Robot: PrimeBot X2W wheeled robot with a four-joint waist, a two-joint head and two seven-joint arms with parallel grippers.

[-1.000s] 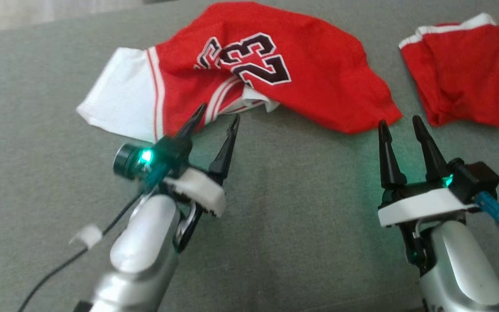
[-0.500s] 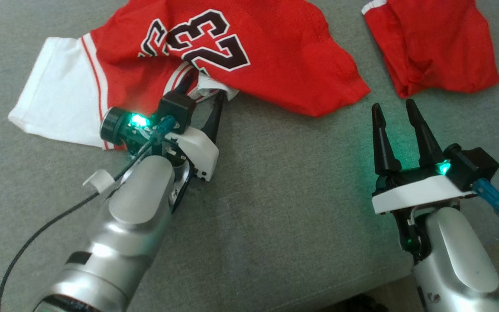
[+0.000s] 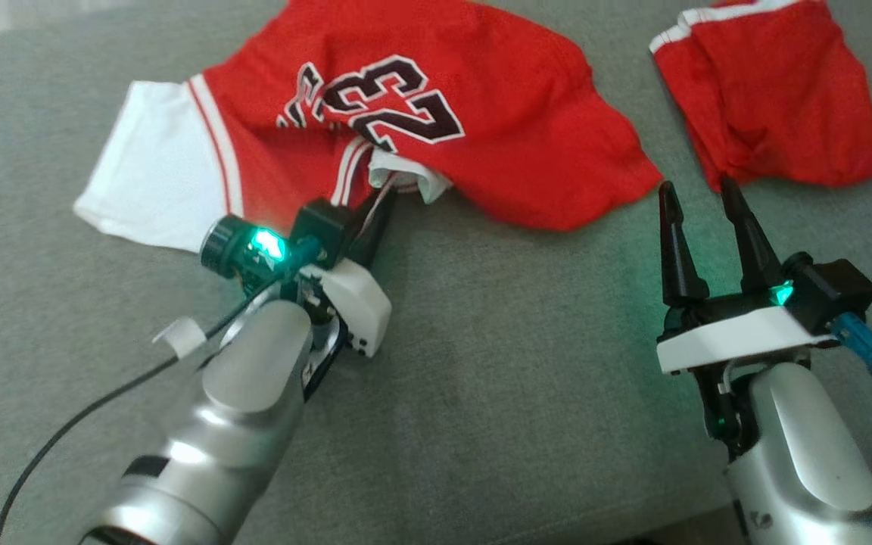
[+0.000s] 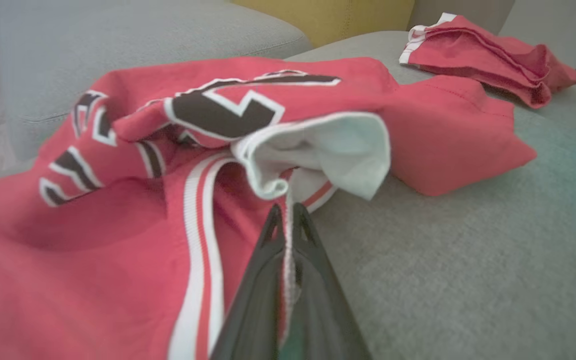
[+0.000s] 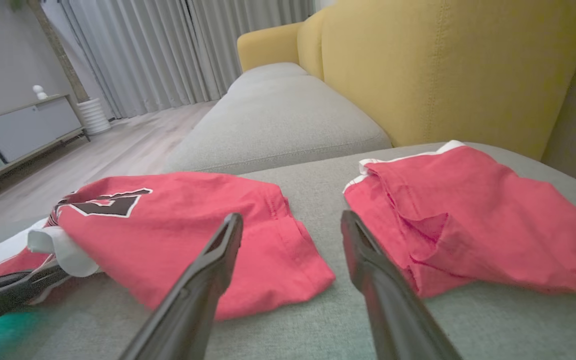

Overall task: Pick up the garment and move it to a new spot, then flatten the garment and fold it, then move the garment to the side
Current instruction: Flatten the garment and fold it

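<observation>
lying crumpled on grey woven cushion (image 3: pixel 519 341): soft red jersey (image 3: pixel 527 129); left gripper (image 4: pixel 288 214) pinching its striped hem, right gripper (image 3: pixel 701 200) spread.

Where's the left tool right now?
Head view, left of centre: the left tool is shut on the white-trimmed near edge of the jersey, just below its number 23, over the grey cushion.

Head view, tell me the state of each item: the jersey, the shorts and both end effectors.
Red number 23 jersey: crumpled on the grey cushion, not yet flattened.
Red shorts: bunched, lying apart from the jersey, untouched.
Left end effector: shut on the jersey's white-trimmed edge.
Right end effector: open, holding nothing.
</observation>
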